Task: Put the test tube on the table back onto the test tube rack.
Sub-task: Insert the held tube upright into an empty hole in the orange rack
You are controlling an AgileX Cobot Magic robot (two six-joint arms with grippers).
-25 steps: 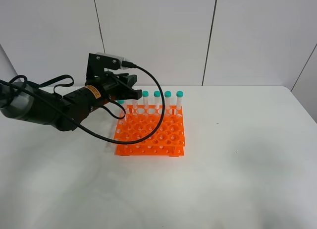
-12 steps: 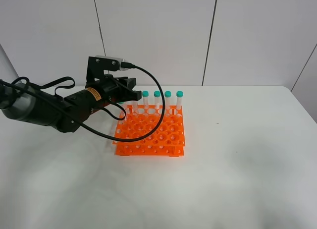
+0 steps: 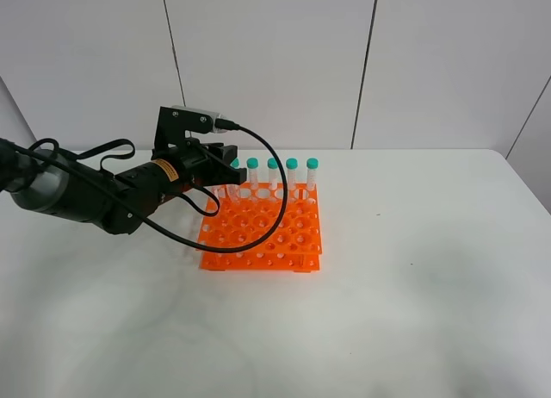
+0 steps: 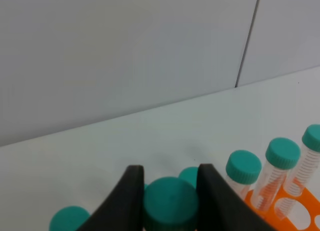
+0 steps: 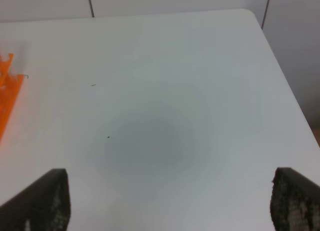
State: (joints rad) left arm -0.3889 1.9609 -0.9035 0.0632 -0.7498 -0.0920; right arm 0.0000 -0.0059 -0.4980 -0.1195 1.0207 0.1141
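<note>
Plenty of bare table (image 3: 362, 329) nearest us, and the right gripper (image 5: 169, 191) hangs over it off to the right, fingers wide apart, holding nothing (it's out of the high view, so no help from that side).

Next back comes the rack (image 3: 263, 234), its near rows all open holes. Watch the cable (image 3: 283, 195) here. The black loop from the left wrist camera hangs across the rack's middle, and any swing of the arm could drag it into the far row.

Further back is that far row: at least five standing tubes (image 3: 292, 176) lined up, teal caps level.

And there's the left gripper (image 3: 229, 165) at the rack's far-left corner, clamped on the tube (image 4: 170, 203) at its cap. So the tube is off the table and up over the rack. I can't tell whether its tip has found a hole.

That's the danger, I'd say. Caps crowd close on both sides of the fingers (image 4: 131, 196), so a slightly skewed descent could plant the tip on the orange rim. A finger could also knock a neighbour askew. If it lets go too early, before the tip passes both tiers, the tube may lean or topple out.
</note>
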